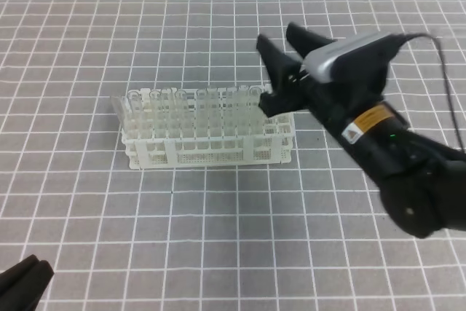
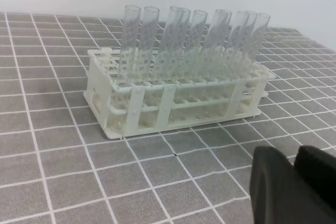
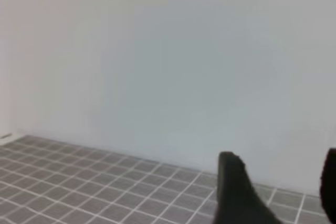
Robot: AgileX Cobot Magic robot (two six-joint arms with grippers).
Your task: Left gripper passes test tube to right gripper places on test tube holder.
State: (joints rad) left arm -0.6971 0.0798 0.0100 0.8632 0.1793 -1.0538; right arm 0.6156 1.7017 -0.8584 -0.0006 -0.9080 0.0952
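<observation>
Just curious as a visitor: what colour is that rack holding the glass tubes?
White plastic; the test tube holder shows best in the left wrist view.

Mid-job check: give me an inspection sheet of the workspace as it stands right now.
Surface: grey mat with white grid lines.
Job's things: white test tube holder with a row of clear test tubes standing in it, leaning slightly.
Clutter: nothing seen.
Grippers: right gripper open, empty, above the holder's right end; left gripper at the lower left corner, state unclear.
Cables: black cable looping off the right arm.
Surroundings: plain white wall.
</observation>
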